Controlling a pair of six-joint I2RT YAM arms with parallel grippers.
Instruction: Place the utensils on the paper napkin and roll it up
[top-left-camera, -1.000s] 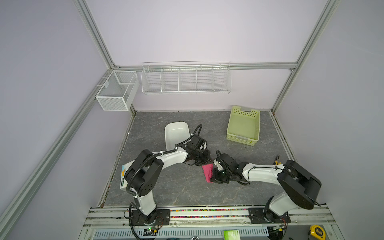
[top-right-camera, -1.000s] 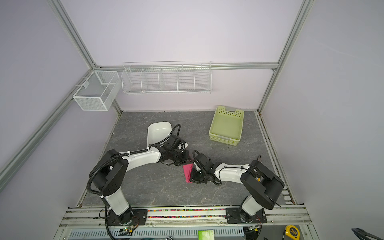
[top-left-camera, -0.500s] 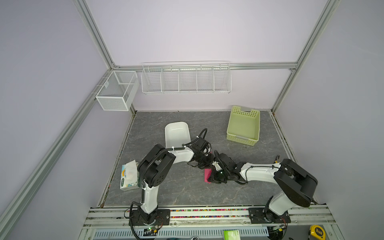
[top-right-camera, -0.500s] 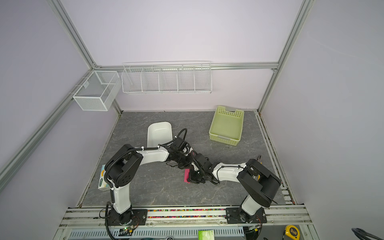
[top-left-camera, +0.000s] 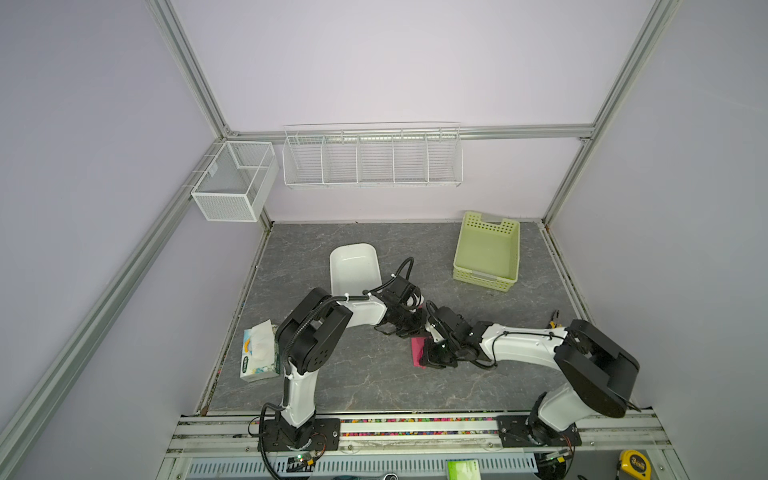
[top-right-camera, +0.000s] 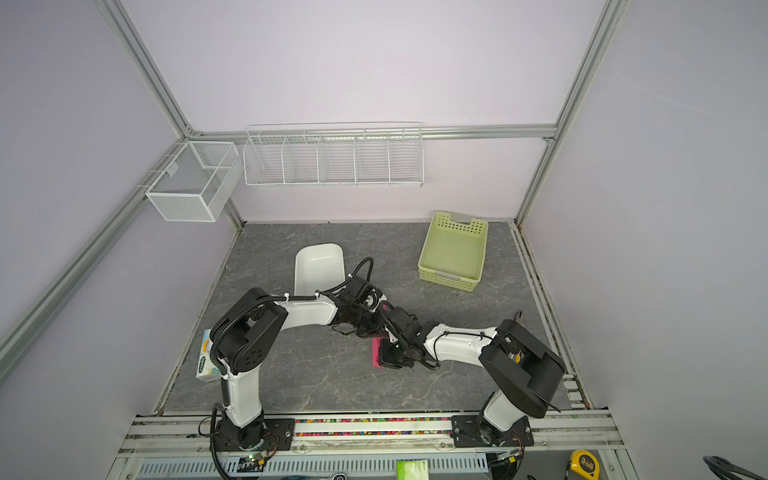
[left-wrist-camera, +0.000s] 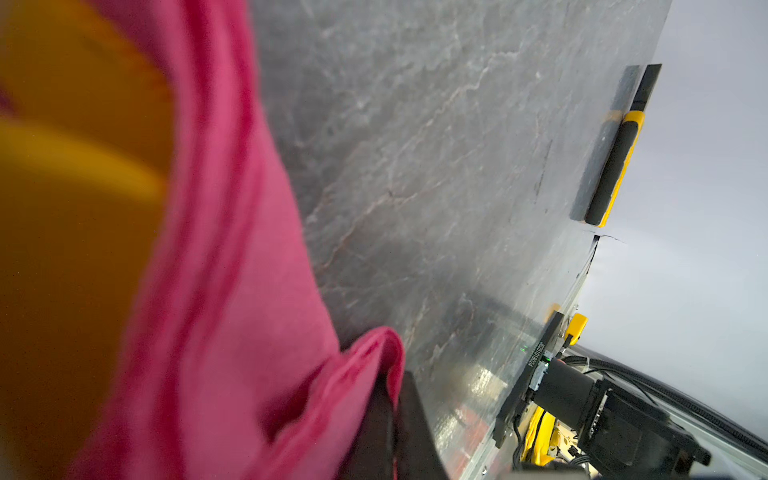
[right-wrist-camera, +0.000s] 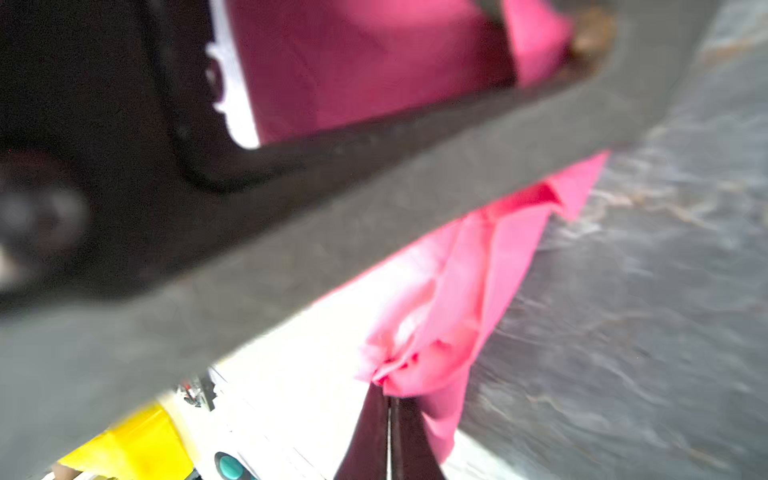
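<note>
Paper napkin (top-left-camera: 417, 353) sits lower centre in both top views, mostly hidden under my left gripper (top-left-camera: 408, 331) and right gripper (top-left-camera: 431, 360), which meet over it. The wrist views add what those miss. Each gripper's jaws are pinched tight on a bunched napkin fold, and the left wrist view shows blurred orange utensils (left-wrist-camera: 75, 208) against the fold.
</note>
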